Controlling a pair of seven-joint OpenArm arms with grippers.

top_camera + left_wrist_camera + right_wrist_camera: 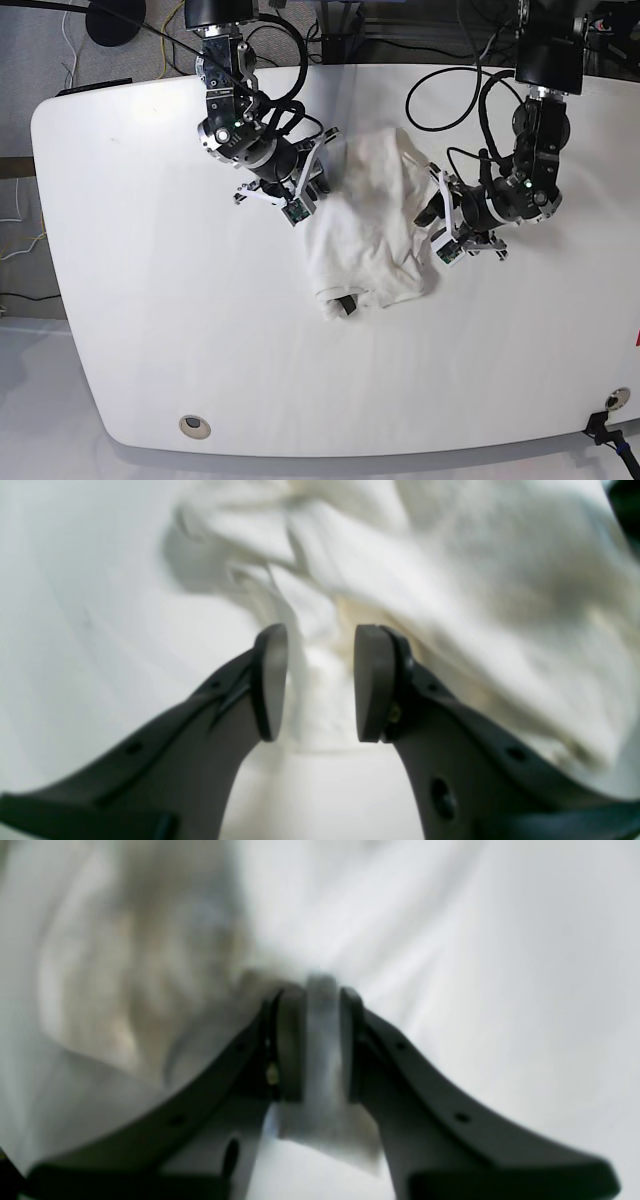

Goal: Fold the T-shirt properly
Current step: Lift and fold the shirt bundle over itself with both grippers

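Note:
The white T-shirt (370,215) lies crumpled in a heap in the middle of the table, plain side showing, no print visible. My right gripper (322,990) is shut on a fold of its cloth; in the base view this right gripper (325,160) sits at the heap's upper left edge. My left gripper (320,680) is open, its grey pads (372,680) apart with wrinkled T-shirt (450,580) cloth just beyond them. In the base view the left gripper (432,200) is at the heap's right edge. Both wrist views are blurred.
The white table (150,300) has rounded corners and a round grommet (195,427) near its front edge. Black cables (450,90) trail over its back part. A small dark patch (345,303) shows at the shirt's near edge.

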